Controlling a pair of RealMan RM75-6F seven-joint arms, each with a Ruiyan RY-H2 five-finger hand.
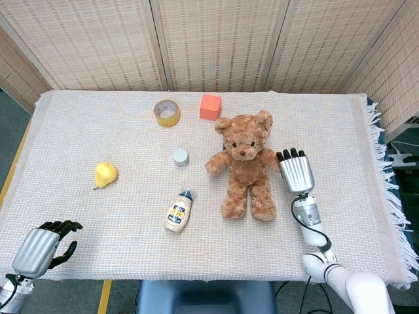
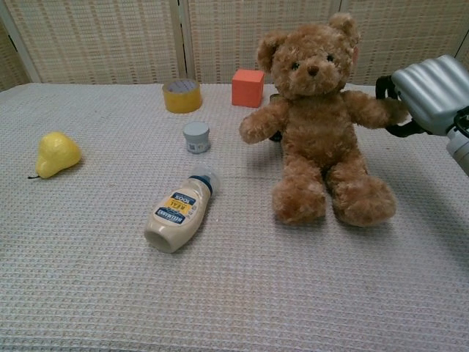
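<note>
One brown teddy bear sits upright right of the table's centre, its arm gripped by the right hand at three o'clock, with one mayonnaise bottle at eight, one small jar at nine, one tape roll and one orange cube toward eleven, one pear far left, and the left hand curled empty at the near-left edge.

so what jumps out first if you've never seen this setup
The brown teddy bear sitting upright at the table's middle right, one arm held by the right robot hand. Next, the mayonnaise bottle lying on its side in front, and the yellow pear off to the left.
</note>
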